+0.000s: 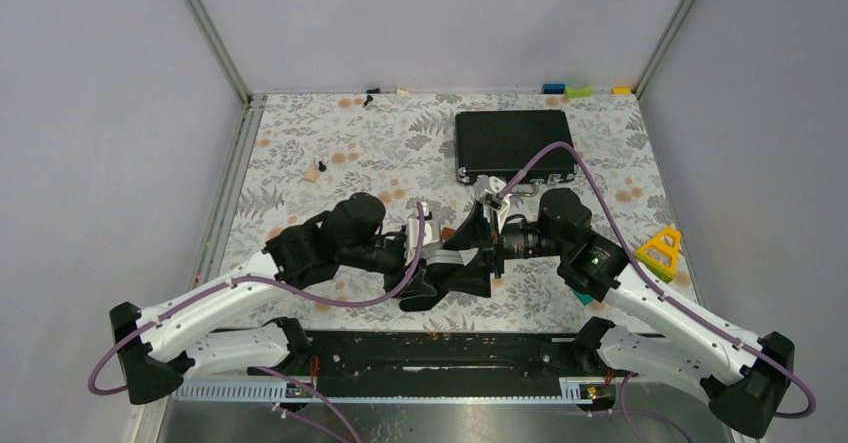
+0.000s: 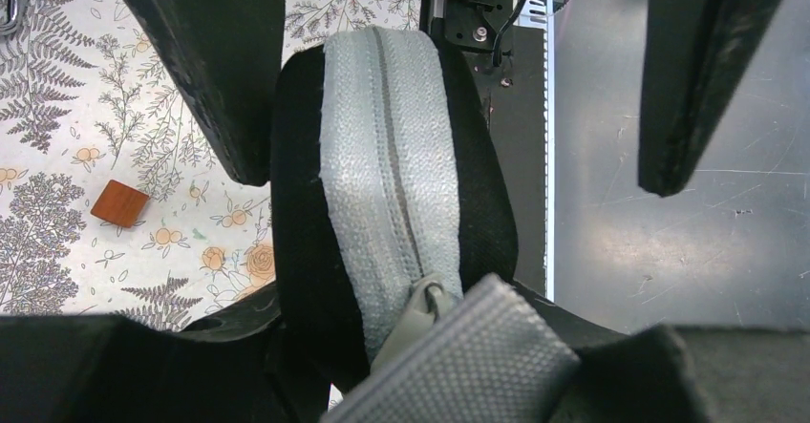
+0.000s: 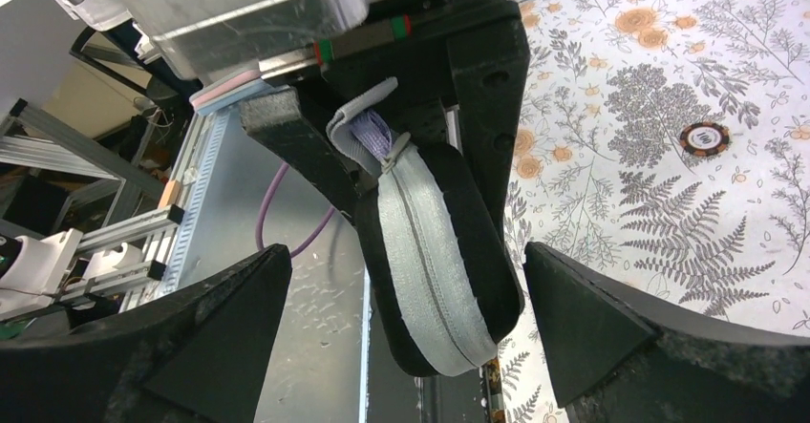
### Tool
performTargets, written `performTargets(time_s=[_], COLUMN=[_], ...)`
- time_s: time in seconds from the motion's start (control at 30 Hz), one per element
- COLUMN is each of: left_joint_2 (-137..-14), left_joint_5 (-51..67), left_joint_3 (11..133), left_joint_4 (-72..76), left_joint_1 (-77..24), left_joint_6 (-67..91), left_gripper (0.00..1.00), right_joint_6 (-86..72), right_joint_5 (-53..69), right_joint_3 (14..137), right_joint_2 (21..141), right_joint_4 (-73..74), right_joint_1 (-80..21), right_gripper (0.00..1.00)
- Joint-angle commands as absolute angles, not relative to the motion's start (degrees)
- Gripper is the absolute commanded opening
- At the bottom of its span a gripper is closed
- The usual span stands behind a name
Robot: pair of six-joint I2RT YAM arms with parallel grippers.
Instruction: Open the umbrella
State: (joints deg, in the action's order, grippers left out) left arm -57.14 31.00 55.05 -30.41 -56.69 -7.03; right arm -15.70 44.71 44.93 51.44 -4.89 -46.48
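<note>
My left pincer [image 2: 449, 175] holds the black zip case [image 3: 435, 289] up in the air, so the zip faces my right pincer [image 3: 406, 261]; that one is wide open, one finger on each side of the case, not touching; I think it is about to take the case. I cannot see the umbrella; a bit of purple [image 3: 368, 137] peeks by the zip pull, so I guess it is inside the case. Behind the case is the table's flowery cloth [image 1: 380, 143] with a flat black briefcase [image 1: 513, 143]; grey walls stand round.

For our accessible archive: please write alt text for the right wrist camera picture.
A black oval case with a grey zipper is held up by the left gripper. The right gripper stands open with one finger on either side of the case, a floral table behind.
</note>
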Motion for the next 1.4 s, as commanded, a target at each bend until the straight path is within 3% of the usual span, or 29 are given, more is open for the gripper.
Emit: performTargets(time_s=[0.0, 0.27, 0.6, 0.7, 0.77, 0.9, 0.97, 1.37], left_joint_2=[-57.18, -57.63, -56.74, -56.44, -55.99, -54.16, -51.98, -28.35], left_joint_5=[31.93, 32.74, 32.62, 32.3, 32.34, 30.12, 25.33, -1.37], left_joint_3=[58.51, 58.58, 58.54, 58.77, 58.79, 58.73, 58.64, 42.61], left_joint_4=[-25.75, -25.49, -25.49, -25.5, -25.15, -24.0, -21.65, -2.7], left_joint_1=[-56.95, -56.93, -56.89, -56.87, -56.87, -56.91, -56.87, -56.29], left_joint_6=[-6.88, -6.33, -6.49, -6.01, -5.67, -3.78, 1.09, 19.49], left_gripper=[0.1, 0.11, 0.12, 0.15, 0.24, 0.84, 0.98, 0.99], right_joint_6=[-17.19, -16.87, -9.6, -10.07, -10.51, -14.17, -17.74, -28.85], right_joint_5=[46.45, 44.98, 36.84, 35.14, 32.98, 29.27, 26.77, 10.38], right_joint_3=[43.21, 44.16, 46.96, 48.1, 48.6, 46.17, 43.19, 30.47], right_joint_2=[50.33, 53.1, 54.86, 55.72, 56.06, 54.46, 52.32, 40.97], right_joint_4=[-10.38, -9.25, -0.35, 2.67, 2.75, -6.28, -12.92, -51.25], right_joint_1=[-46.93, -48.42, -52.16, -52.12, -52.12, -52.12, -52.12, -52.15], right_gripper=[0.99, 0.79, 0.72, 0.52, 0.32, 0.1, 0.0, 0.0])
